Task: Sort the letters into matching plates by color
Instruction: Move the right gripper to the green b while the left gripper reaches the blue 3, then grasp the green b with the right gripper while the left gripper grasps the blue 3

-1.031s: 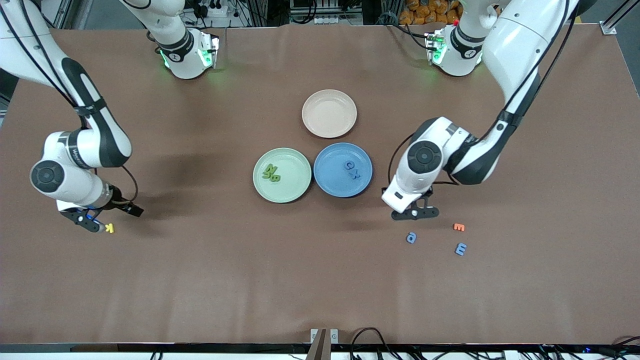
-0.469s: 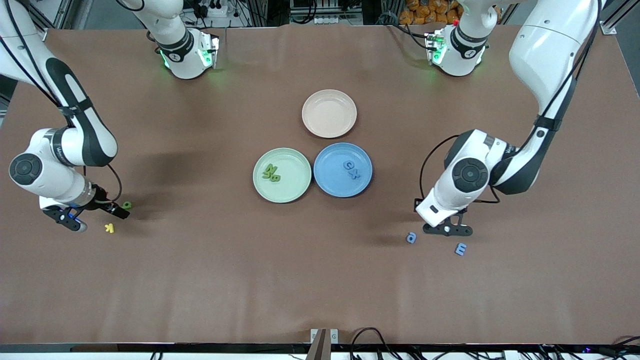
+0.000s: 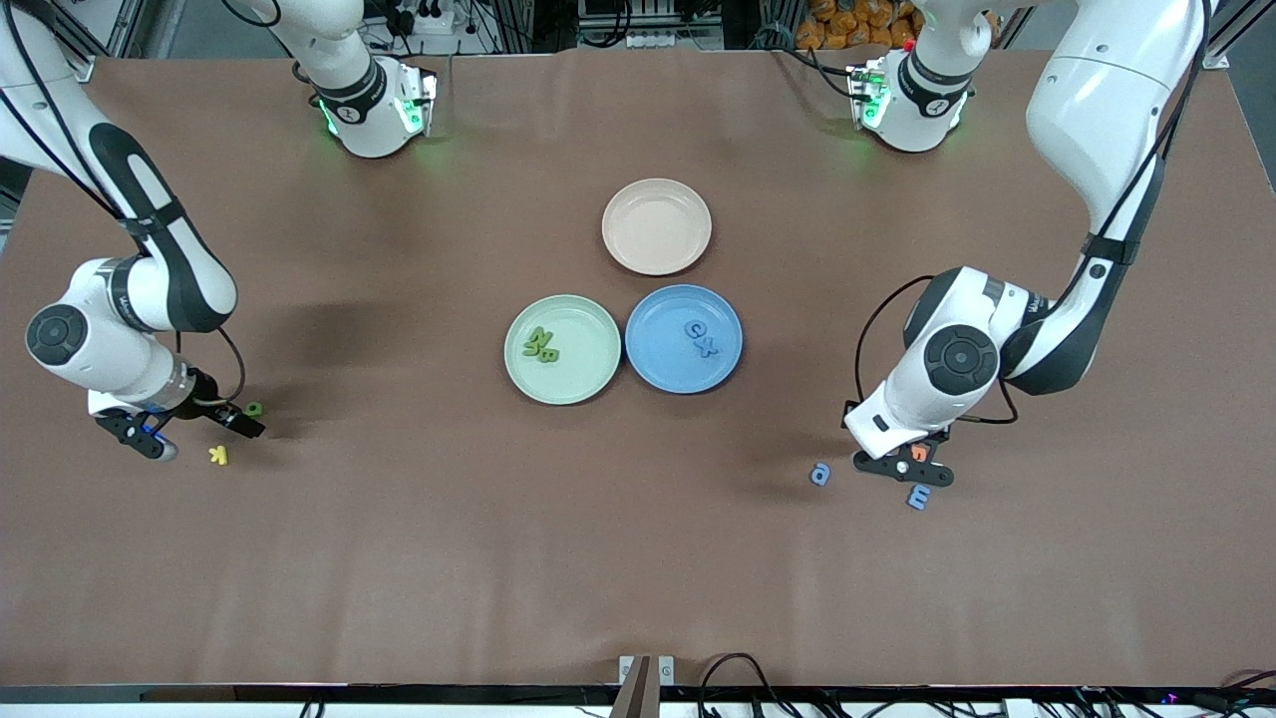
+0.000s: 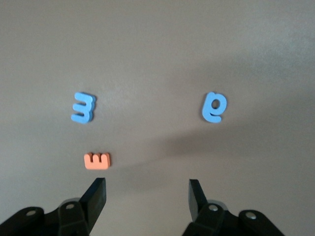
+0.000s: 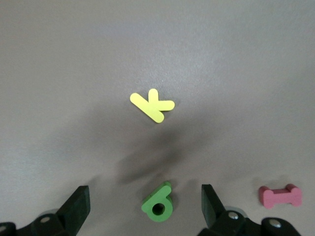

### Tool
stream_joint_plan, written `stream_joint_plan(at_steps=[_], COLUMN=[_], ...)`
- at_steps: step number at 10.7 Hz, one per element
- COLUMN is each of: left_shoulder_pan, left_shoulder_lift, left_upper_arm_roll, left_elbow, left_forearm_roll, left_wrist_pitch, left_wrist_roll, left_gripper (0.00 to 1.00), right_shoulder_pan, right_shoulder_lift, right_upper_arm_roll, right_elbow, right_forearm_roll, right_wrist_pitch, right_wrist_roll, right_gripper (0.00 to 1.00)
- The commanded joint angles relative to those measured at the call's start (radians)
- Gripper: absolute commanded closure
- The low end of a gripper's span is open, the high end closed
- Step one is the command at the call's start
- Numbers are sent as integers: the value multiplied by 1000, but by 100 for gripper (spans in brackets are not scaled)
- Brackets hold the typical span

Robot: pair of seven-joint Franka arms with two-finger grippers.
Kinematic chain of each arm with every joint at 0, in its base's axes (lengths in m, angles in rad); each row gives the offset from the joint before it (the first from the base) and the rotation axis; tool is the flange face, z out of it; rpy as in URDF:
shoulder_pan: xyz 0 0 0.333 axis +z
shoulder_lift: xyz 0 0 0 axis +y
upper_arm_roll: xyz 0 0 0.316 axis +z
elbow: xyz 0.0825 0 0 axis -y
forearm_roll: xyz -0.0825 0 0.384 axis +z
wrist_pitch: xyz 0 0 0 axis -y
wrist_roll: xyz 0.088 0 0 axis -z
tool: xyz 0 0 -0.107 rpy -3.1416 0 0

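Observation:
The pale green plate (image 3: 588,374) holds two green letters (image 3: 541,344). The blue plate (image 3: 658,361) beside it holds two blue letters (image 3: 701,337). My right gripper (image 3: 196,434) is open and empty, low over a loose green letter (image 3: 254,408). In the right wrist view that green letter (image 5: 158,202) lies between the open fingers of the right gripper (image 5: 145,196). My left gripper (image 3: 904,469) is open and empty over an orange letter (image 3: 918,452). A blue "a" (image 3: 819,474) and a blue "E" (image 3: 918,496) lie beside it. The left wrist view shows the left gripper (image 4: 146,189), the blue "E" (image 4: 82,108) and the blue "a" (image 4: 215,107).
A beige-pink plate (image 3: 657,227) stands empty, farther from the front camera than the two plates. A yellow "K" (image 3: 218,455) lies near the green letter, also in the right wrist view (image 5: 152,104), with a pink piece (image 5: 280,195). The orange letter (image 4: 97,160) lies by one left fingertip.
My left gripper has moved toward the left arm's end and the front camera, from beside the blue "a" to over the orange letter. My right gripper shifted, uncovering the green letter.

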Motion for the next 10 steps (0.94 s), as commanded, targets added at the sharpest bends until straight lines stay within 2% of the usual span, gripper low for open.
stream_joint_plan(at_steps=[1,4,9,10], left_shoulder_pan=[-8,-8,-5,7], left_shoulder_lift=[81,108,150,170], left_upper_arm_roll=[4,13,71,75], left_elbow=[108,131,176,194], left_forearm_roll=[17,16,8,4], left_wrist_pitch=[-8,-5,14,18], left_wrist_roll=[84,195,344,369], left_gripper=[20,15,20,21], right_shoulder_pan=[-46,-49,-63,-63], right_shoulder_lift=[10,9,-1,-2], right_upper_arm_roll=[29,28,29,29], right_elbow=[-46,-82,-118,-120], right_forearm_roll=[-24,-24,-25,-25], right_wrist_pitch=[48,71,88,88], right_wrist_roll=[0,0,2,2], right_gripper=[0,0,0,10])
